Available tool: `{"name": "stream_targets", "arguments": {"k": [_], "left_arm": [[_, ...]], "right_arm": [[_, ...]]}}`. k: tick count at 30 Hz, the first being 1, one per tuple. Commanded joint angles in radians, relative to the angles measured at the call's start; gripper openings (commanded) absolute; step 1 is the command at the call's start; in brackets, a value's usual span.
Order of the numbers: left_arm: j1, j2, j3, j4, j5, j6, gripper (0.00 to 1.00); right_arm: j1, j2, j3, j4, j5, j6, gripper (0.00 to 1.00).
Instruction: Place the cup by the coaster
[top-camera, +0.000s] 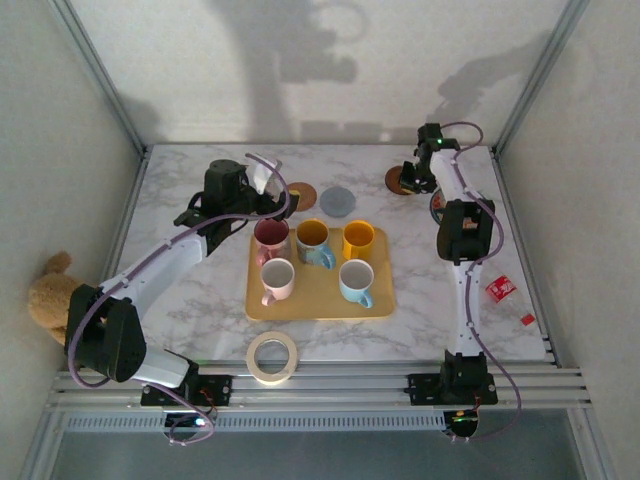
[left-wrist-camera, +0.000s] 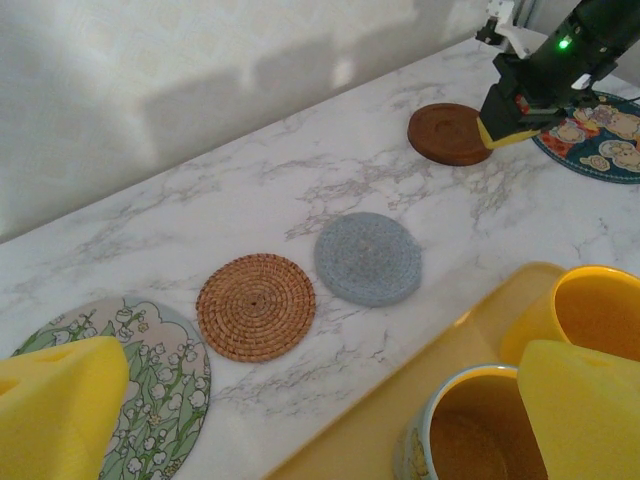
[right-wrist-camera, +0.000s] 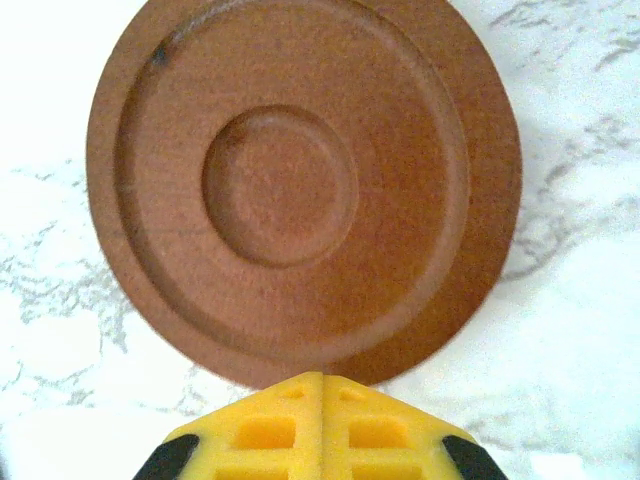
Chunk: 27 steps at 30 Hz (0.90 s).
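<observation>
Five cups sit on the yellow tray (top-camera: 320, 308) mid-table, and neither gripper holds one. The back row has a maroon-lined cup (top-camera: 272, 238), a blue-handled cup with a yellow inside (top-camera: 314, 240) and a yellow cup (top-camera: 358, 240). In front of them are a pink cup (top-camera: 277, 280) and a light blue cup (top-camera: 356, 281).

Beyond the tray, a woven rattan coaster (left-wrist-camera: 255, 306) and a grey coaster (left-wrist-camera: 368, 258) lie just beside each other. A wooden coaster (right-wrist-camera: 300, 190) lies farther toward the right rear corner.

The left gripper (top-camera: 268, 200) hangs over the tray's far left edge, near the maroon-lined cup. Its yellow fingers (left-wrist-camera: 60, 410) are spread as wide as they go and nothing is between them. In the left wrist view the blue-handled cup and the yellow cup sit by its right finger. A floral coaster (left-wrist-camera: 150, 350) lies under its left one.

The right gripper (right-wrist-camera: 322, 400) is fully closed, its two pads pressed together on nothing. Its tip sits at the rim of the wooden coaster; whether it touches the wood cannot be told. Just beside it lies a round cartoon-printed mat (left-wrist-camera: 600, 140).

A tape roll (top-camera: 273, 357) lies in front of the tray. A plush toy (top-camera: 50, 295) sits off the table's left edge.
</observation>
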Motion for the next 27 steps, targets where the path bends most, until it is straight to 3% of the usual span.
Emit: {"name": "stream_targets", "arguments": {"k": [1,12,16,27], "left_arm": [[-0.01,-0.03,-0.02,-0.01,-0.015,0.015,1.0],[-0.01,-0.045,-0.039,-0.012,-0.022,0.009,1.0],[-0.011,-0.047,-0.048,-0.016,-0.018,0.009,1.0],[-0.01,-0.052,-0.053,-0.034,-0.016,0.017,1.0]], "right_arm": [[0.003,-0.084,-0.018,0.021,0.007,-0.026,0.0],[0.002,0.082,0.192,0.018,0.032,-0.027,0.0],[0.003,0.113,0.194,0.066,0.034,-0.009,0.0],[0.001,0.162,0.21,-0.009,-0.054,0.009,0.0]]}}
